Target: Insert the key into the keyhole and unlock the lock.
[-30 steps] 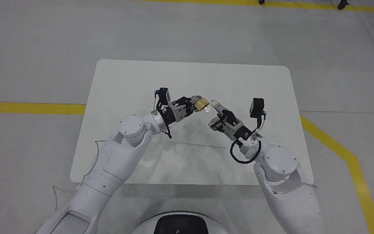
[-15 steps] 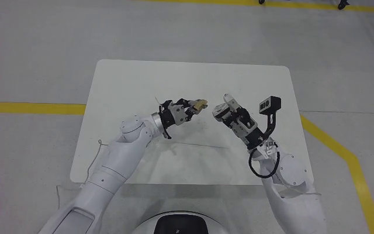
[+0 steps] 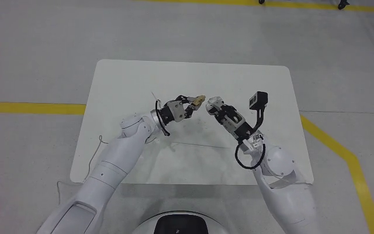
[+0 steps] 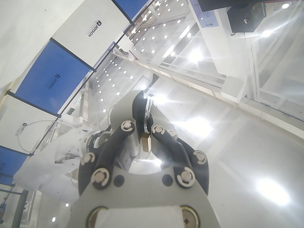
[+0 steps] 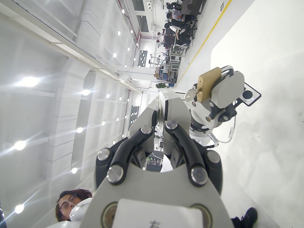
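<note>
While the left pincer point(image 4: 145, 112) clamps the lock point(image 5: 208, 85) aloft, the right pincer point(image 5: 159, 105) hovers beside it, closed

One brass padlock point(image 5: 209, 85) and one silver key point(image 5: 190, 94) were counted above the single white table point(image 3: 251, 82). Two grippers hung over that table: one left gripper point(image 3: 193, 103) and one right gripper point(image 3: 211, 104).
</note>
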Motion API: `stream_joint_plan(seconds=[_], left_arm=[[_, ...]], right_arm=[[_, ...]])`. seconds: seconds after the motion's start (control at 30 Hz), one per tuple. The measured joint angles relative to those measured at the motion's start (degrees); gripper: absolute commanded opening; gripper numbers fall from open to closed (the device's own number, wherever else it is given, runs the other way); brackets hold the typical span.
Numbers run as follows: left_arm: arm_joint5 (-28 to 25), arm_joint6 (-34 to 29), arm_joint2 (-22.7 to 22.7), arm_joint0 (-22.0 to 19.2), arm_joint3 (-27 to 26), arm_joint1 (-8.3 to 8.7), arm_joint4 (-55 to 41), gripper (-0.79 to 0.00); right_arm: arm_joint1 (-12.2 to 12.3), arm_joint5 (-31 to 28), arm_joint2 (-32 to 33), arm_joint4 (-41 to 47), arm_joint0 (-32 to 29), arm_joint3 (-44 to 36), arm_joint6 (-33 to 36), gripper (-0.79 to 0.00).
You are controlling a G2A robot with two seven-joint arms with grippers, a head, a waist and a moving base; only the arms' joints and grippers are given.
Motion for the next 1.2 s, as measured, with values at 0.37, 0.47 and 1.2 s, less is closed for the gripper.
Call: stream_joint_plan(seconds=[0.37,0.47,1.2], left_arm=[[-1.66,-0.66,0.19,0.46,-0.58,0.06,1.94,-0.785],[-1.67,-0.84,0.26,0.64,-1.07,0.10,2.45,-0.785],[-11.68,2.58,-1.54,2.01,-4.80,1.00,11.18,-0.785]], right_arm=[[-0.34,3.08,-1.92,-3.19,1.46,-0.11,-1.56,-0.785],[-0.47,4.01,-2.53,-4.16,2.28,0.72,-2.12,-0.785],[-0.67,2.54,0.10,-1.83,1.03,-0.98,-1.57,0.000]])
